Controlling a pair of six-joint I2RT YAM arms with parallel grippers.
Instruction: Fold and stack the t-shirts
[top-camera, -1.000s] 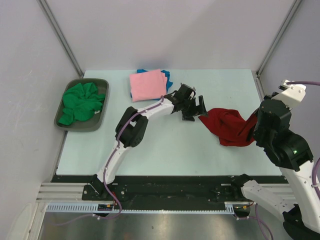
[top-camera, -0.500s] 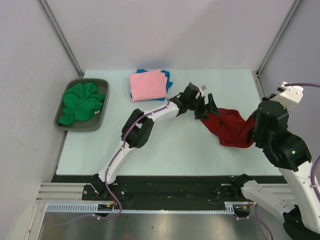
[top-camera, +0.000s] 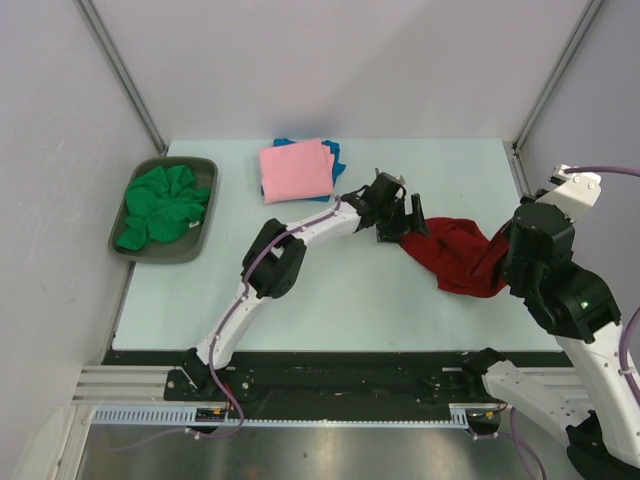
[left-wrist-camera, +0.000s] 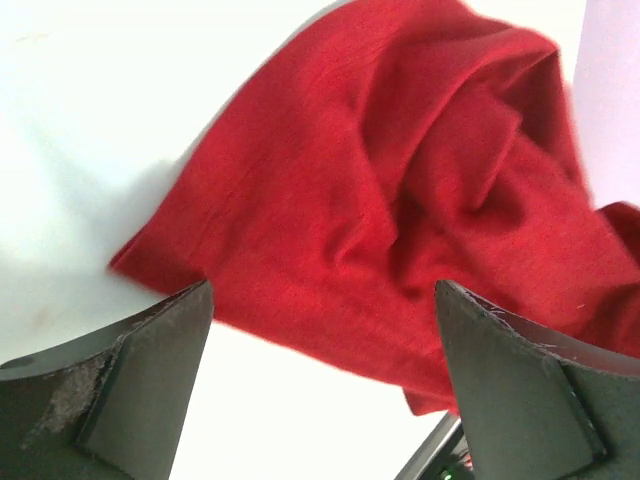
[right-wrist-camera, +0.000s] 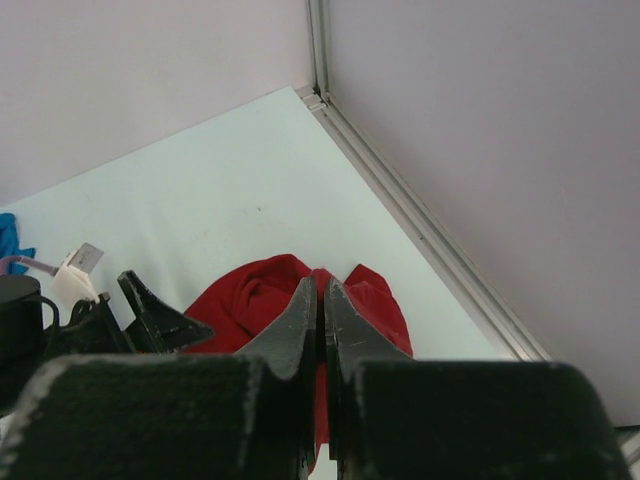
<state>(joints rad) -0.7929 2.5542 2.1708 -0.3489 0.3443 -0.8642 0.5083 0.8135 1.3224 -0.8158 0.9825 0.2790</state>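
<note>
Dark red t-shirt (top-camera: 455, 262), limp and light (it will likely sag and bunch wherever it is unsupported), lies crumpled on the right side of the bench (top-camera: 340, 290). Its right end rises into the right gripper (right-wrist-camera: 322, 296), whose jaws are pressed together on a pinch of the cloth. The long axis runs left to right across the bench, the free corner pointing left. The left gripper (left-wrist-camera: 322, 290) hovers over that corner, jaws spread wide and empty; the hem there looks the sensible place to take hold.
</note>
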